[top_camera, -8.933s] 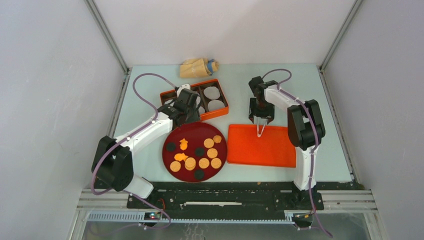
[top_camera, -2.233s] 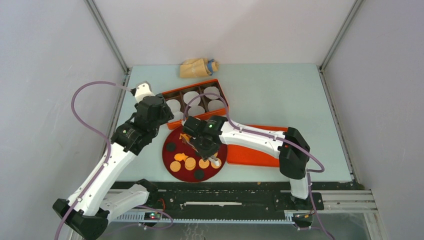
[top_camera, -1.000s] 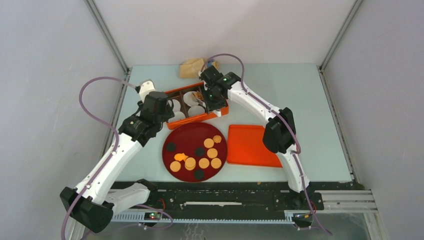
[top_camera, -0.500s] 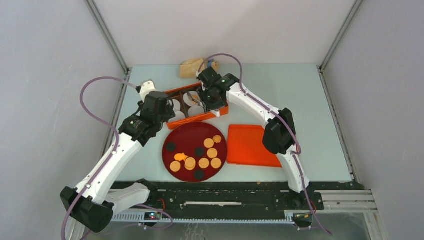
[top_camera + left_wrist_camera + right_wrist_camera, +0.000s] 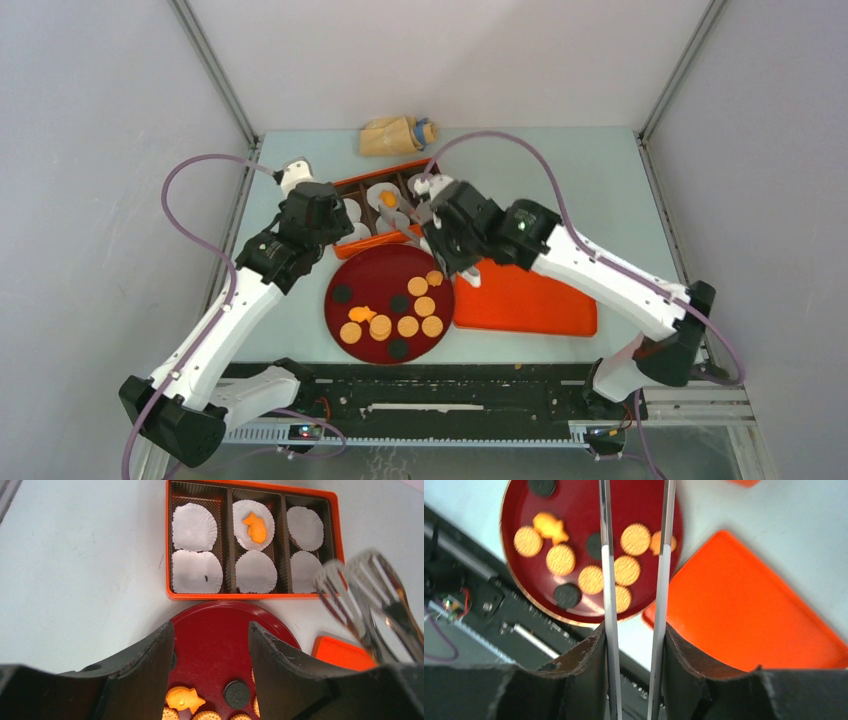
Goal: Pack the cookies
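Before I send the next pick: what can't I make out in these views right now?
Top view: right arm covers the right end of the box.
Right wrist: tongs tips cut off by top edge; load not shown.
Left wrist: tongs blurred; left gripper and bottom edge hide most of the plate.

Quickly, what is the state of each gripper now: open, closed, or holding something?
Left gripper: open, holding nothing.
Right gripper: closed on the metal tongs.
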Motion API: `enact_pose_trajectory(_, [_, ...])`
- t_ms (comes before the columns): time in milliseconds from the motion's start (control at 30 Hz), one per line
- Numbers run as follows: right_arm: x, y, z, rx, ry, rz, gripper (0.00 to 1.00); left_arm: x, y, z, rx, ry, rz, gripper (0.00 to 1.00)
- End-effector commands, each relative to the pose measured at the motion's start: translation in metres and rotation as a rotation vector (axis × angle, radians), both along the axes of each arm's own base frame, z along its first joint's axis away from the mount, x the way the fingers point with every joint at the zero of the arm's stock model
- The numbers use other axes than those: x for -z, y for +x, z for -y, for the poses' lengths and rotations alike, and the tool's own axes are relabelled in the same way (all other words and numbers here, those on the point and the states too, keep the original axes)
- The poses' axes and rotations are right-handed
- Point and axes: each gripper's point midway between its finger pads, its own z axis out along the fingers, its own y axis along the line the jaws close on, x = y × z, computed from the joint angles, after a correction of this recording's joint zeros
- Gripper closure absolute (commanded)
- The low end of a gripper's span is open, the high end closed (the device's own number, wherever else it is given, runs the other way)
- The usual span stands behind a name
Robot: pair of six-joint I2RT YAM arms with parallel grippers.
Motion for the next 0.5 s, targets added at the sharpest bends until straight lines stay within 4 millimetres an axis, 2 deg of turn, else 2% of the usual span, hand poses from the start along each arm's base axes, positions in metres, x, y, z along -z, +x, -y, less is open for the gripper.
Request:
enact_pose_trajectory(0, [0.036,-0.048,0.008,0.007,-0.045,-0.091,0.55,-0.014,0.003,0.008,0.025,-0.059,0.04,0.39])
enact_pose_trajectory(133, [0.066,-0.091,0.01,-0.023,-0.062,-0.176,0.55,-0.011,0.002,0.011,0.038,-0.069,0.033,0.39])
enact_pose_trajectory(233, [0.083,-0.114,0.011,-0.048,-0.109,-0.208,0.56,-0.012,0.001,0.013,0.047,-0.077,0.034,0.39])
enact_pose_trajectory(467, [0.101,-0.152,0.023,-0.085,-0.21,-0.265,0.57,-0.015,-0.004,0.012,0.051,-0.09,0.039,0.39])
